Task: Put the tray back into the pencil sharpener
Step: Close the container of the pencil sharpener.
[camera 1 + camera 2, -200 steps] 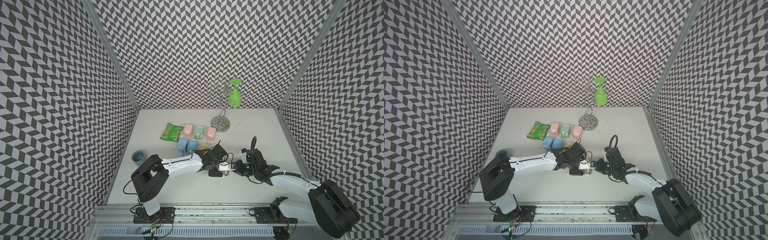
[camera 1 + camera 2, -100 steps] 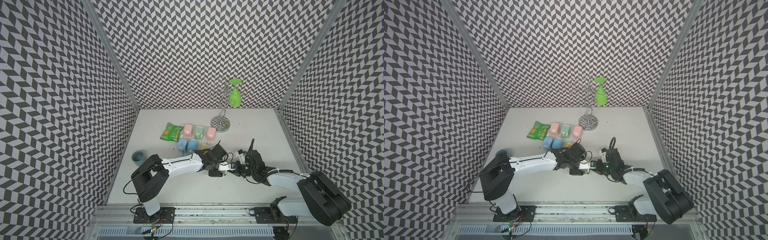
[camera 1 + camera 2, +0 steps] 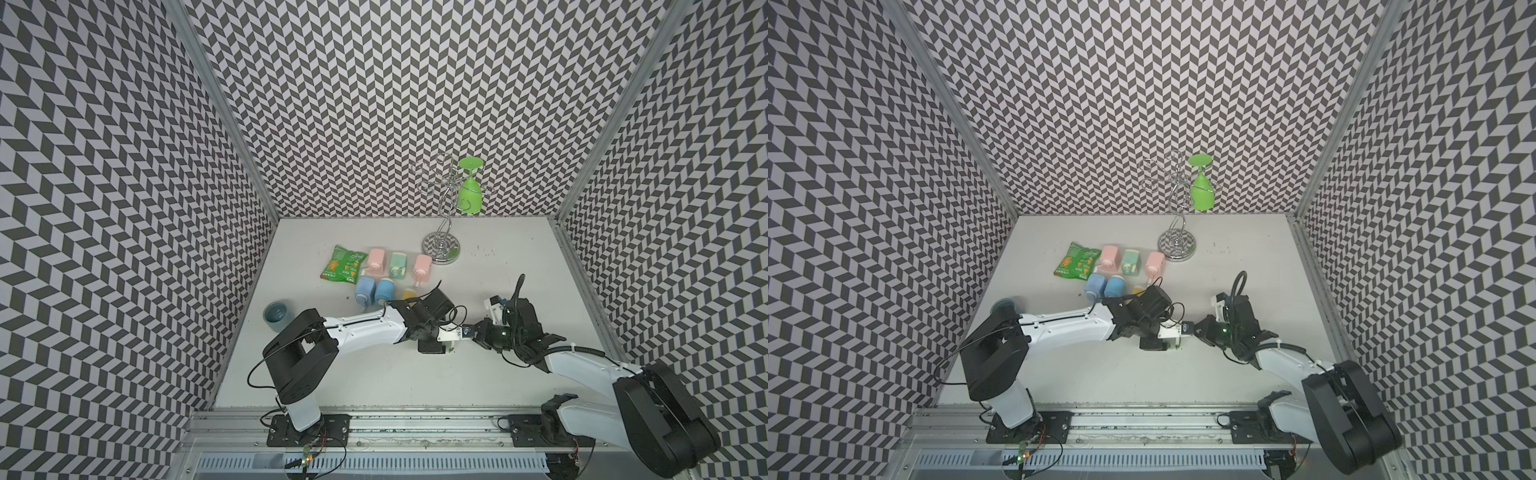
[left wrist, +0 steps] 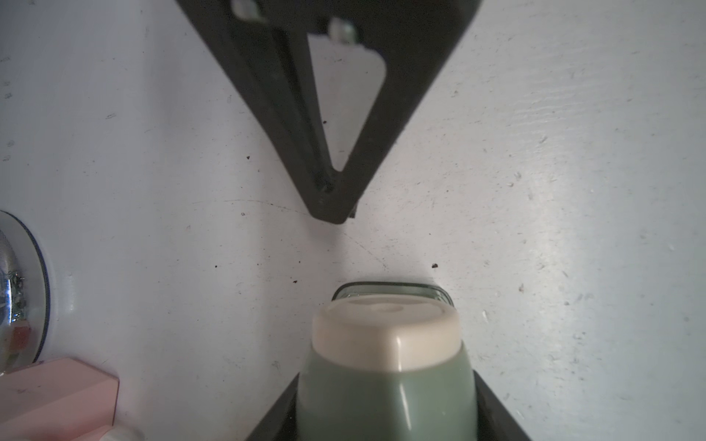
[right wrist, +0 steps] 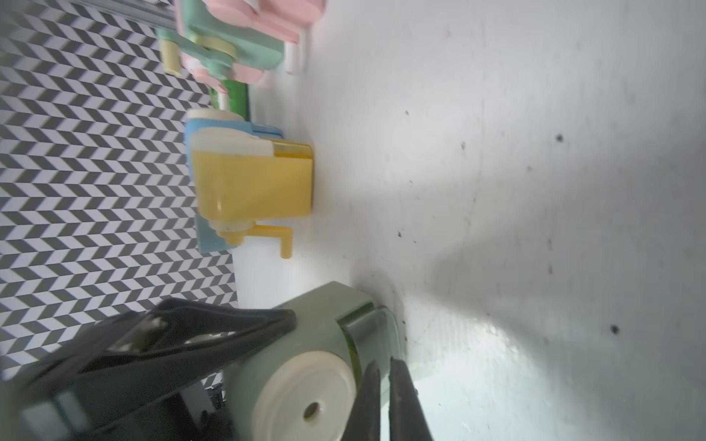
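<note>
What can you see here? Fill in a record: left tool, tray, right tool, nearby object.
left tool: shut on pencil sharpener
tray: dark green, at the sharpener's base; fully seated or not, cannot tell
right tool: shut, close beside tray
nearby: yellow sharpener, standing apart

Counter [image 3: 519,374], centre front: pencil sharpener [image 5: 305,343], with the tray [image 5: 376,328] in its counter-facing side.
Behind it, leftward: front row of sharpeners [image 3: 384,289], three abreast. Behind that is the back row of sharpeners [image 3: 399,262], also three.
Left of the back row: snack packet [image 3: 340,270].
Rear, right of the rows: glass rack [image 3: 441,251], with a goblet [image 3: 471,195] hung inverted on it.
Left edge: bowl [image 3: 275,316].
</note>
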Available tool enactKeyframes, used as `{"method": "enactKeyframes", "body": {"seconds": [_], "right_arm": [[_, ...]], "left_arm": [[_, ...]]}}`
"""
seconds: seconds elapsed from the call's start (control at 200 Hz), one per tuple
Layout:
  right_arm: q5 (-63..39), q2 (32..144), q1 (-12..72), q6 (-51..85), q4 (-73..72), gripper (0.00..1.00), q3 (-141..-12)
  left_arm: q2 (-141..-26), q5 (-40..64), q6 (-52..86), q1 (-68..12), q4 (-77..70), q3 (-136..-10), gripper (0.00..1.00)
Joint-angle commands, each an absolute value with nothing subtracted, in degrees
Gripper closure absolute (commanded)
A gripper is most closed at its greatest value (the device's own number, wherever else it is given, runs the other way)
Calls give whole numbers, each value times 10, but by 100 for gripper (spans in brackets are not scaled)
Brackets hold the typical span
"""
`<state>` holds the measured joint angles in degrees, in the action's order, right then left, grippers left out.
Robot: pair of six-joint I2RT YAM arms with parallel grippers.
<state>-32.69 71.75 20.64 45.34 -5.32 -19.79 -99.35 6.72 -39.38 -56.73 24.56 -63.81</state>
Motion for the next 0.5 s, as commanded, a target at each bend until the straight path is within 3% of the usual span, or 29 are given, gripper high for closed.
{"method": "enactKeyframes", "body": {"seconds": [0.0, 0.496], "right_arm": [[-325, 741, 215, 442, -65, 94, -202], [-451, 853, 270, 485, -242, 95, -226]], "left_arm": [[-1023, 80, -395, -575, 256, -628, 100], [-1033, 80, -389, -575, 259, -638, 100]]}}
